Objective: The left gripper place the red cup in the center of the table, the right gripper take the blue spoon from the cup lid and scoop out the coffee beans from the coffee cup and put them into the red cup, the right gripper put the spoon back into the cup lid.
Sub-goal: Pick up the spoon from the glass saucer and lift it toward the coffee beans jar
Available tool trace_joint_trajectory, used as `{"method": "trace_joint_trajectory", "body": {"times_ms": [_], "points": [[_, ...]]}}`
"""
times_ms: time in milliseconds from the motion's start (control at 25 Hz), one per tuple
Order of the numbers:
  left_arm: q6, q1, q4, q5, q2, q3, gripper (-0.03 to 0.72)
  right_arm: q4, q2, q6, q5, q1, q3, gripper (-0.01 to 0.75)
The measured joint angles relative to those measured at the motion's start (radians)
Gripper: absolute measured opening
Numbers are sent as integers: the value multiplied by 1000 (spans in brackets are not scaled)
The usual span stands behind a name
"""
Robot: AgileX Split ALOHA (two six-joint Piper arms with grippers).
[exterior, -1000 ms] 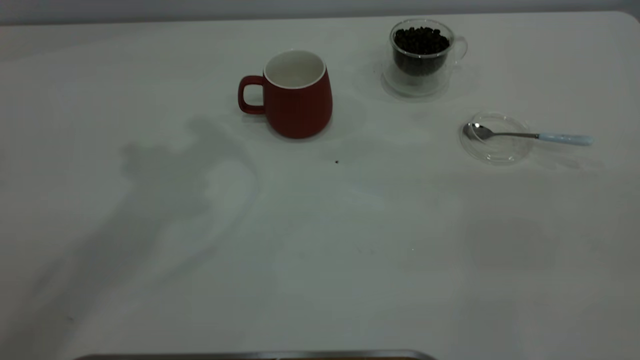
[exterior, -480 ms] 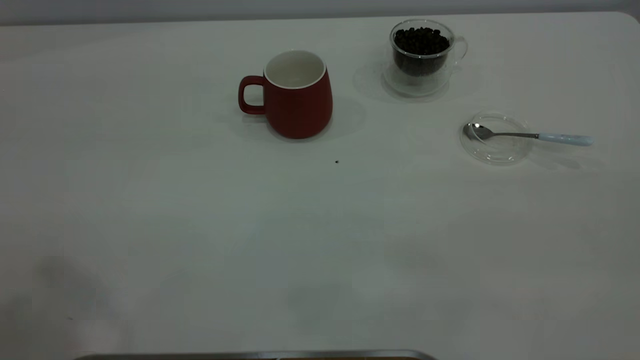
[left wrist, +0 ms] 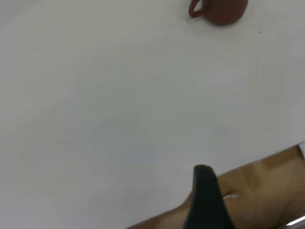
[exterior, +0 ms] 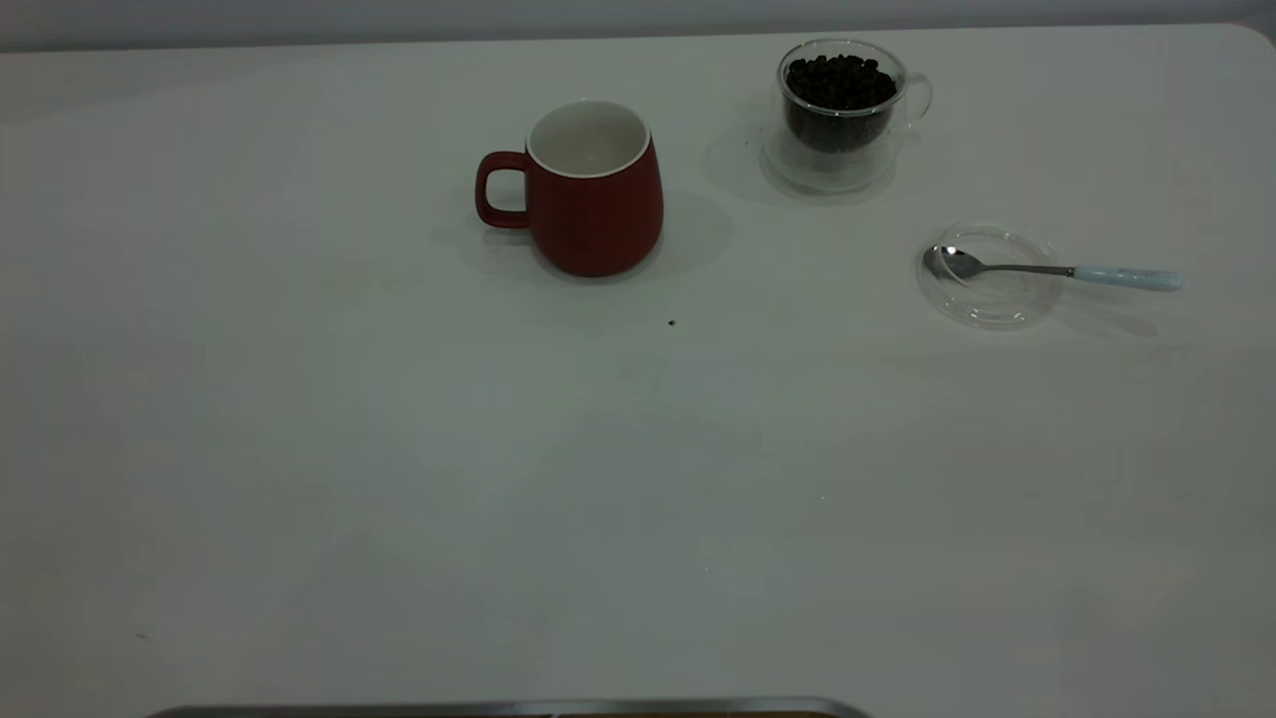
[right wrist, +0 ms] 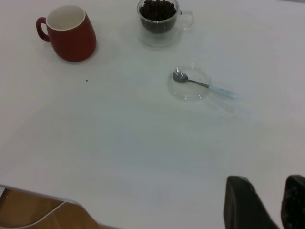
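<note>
The right gripper [right wrist: 264,202] hangs at the surface's [exterior: 399,449] near edge, jaws apart and empty. The left gripper's [left wrist: 206,200] jaws cannot be judged. The red cup [exterior: 588,189] stands upper centre; the blue spoon [exterior: 1057,267] rests on the cup lid [exterior: 987,299], right.

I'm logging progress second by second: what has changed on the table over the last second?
Only a shadow changed: the large arm-shaped shadow that lay across the left of the table has slid off toward the near left corner and vanished. Nothing was gripped or released. The red cup, coffee cup, cup lid and blue spoon have not moved.
</note>
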Motion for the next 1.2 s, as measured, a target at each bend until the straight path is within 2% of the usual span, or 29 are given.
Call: {"method": "trace_joint_trajectory", "body": {"times_ms": [120, 360, 560, 760, 1000, 1200], "points": [[-12, 65, -20, 0, -50, 60, 577, 0, 0, 0, 0, 0, 0, 239], [106, 328, -105, -5, -145, 174, 577, 0, 0, 0, 0, 0, 0, 239], [194, 431, -182, -23, -221, 250, 577, 0, 0, 0, 0, 0, 0, 239], [200, 469, -169, -38, -282, 275, 577, 0, 0, 0, 0, 0, 0, 239], [131, 472, -82, -33, -370, 285, 577, 0, 0, 0, 0, 0, 0, 239], [109, 472, -73, -32, -373, 285, 577, 0, 0, 0, 0, 0, 0, 239]]}}
